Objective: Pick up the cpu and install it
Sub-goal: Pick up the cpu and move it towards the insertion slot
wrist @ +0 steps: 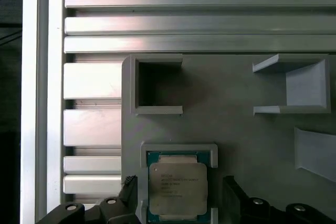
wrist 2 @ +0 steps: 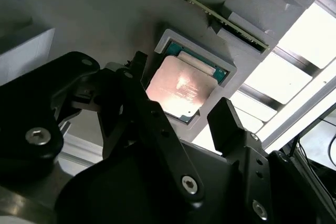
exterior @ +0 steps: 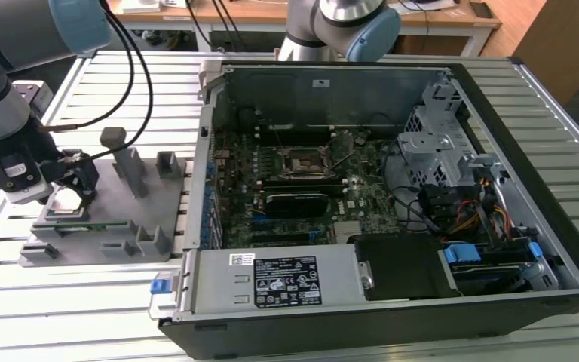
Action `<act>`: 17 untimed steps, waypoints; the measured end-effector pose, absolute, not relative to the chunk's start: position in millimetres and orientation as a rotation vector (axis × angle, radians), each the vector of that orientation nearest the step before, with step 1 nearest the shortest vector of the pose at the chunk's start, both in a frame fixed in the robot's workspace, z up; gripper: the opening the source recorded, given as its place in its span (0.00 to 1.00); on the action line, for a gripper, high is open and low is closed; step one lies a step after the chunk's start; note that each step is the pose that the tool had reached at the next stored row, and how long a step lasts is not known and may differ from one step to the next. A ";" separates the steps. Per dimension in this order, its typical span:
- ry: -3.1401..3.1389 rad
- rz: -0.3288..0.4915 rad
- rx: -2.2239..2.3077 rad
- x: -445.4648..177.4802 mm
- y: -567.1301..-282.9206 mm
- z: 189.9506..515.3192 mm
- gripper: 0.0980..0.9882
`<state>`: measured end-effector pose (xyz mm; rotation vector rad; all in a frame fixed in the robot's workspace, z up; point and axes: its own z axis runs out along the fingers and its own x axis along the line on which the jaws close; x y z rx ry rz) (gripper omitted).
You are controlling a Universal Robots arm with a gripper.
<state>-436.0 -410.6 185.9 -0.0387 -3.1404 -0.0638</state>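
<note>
The pick-up step is in hand, and the grasp is not yet made. The cpu [wrist: 177, 188] lies flat, silver top up, in a square walled nest on the grey fixture [exterior: 118, 230]. The fixture stands on the slatted desk [exterior: 88, 302] near the desk's edge at the exterior view's left, just beside the open case [exterior: 531, 188]. The nest is at the fixture's end farthest from the case.

The gripper [exterior: 76, 192] hangs directly over that nest. In both wrist views its two fingers [wrist: 229, 188] are apart, one on each side of the cpu, with the chip in the gap between them. They look clear of the chip's green edges. How close the tips are to the nest walls is hard to judge.

The socket [exterior: 300, 162] sits bare near the middle of the board inside the case, well apart from the gripper, so installation has not begun.

As I judge it, the grasp calls for the fingers to close evenly on two opposite edges of the cpu. The nest's walls leave little room, so the tips must meet the chip and not the rim. The lift should be straight, so the chip does not catch or tilt. A memory stick [wrist 2: 210, 9] stands on edge in a slot just beside the nest and should be left alone.
</note>
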 end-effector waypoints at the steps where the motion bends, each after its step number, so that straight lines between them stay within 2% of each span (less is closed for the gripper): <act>1: -3.141 -0.064 -0.039 -436.0 -410.6 185.8 0.72; 2: -3.141 -0.064 -0.039 -436.0 -410.6 185.8 0.64; 11: -3.141 -0.064 -0.039 -436.2 -410.6 184.7 0.63; 12: -3.141 -0.064 -0.039 -436.2 -410.6 184.7 0.55; 16: -3.141 -0.066 -0.038 -436.2 -410.6 184.6 0.54; 17: -3.141 -0.066 -0.038 -436.2 -410.6 184.6 0.49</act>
